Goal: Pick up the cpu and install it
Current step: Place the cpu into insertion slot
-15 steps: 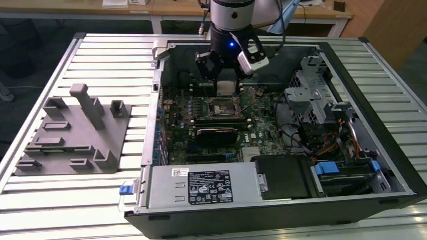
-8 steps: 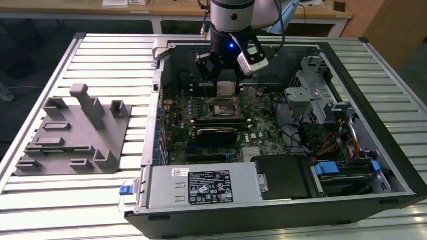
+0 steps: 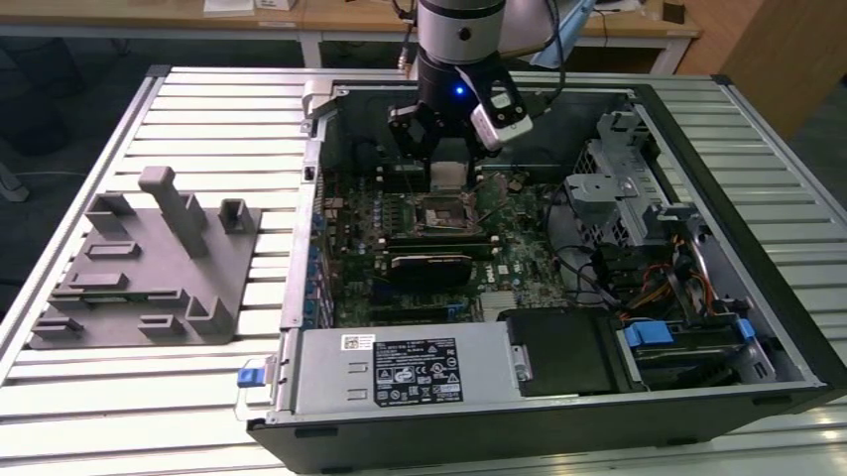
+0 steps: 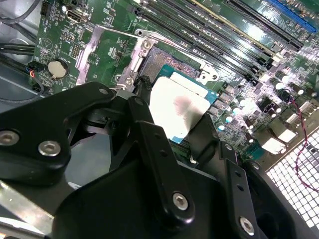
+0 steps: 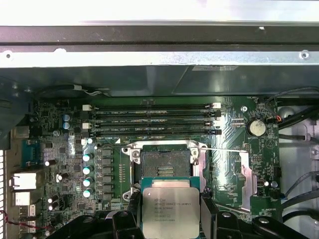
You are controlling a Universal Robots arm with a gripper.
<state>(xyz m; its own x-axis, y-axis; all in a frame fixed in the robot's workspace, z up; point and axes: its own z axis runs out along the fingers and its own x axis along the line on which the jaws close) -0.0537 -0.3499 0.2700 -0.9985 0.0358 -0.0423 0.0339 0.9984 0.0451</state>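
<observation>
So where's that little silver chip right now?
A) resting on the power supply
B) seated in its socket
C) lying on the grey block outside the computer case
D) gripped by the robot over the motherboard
D: in the first wrist view the cpu sits clamped between the black jaws, and the socket beside it stands open with nothing in it.
</observation>
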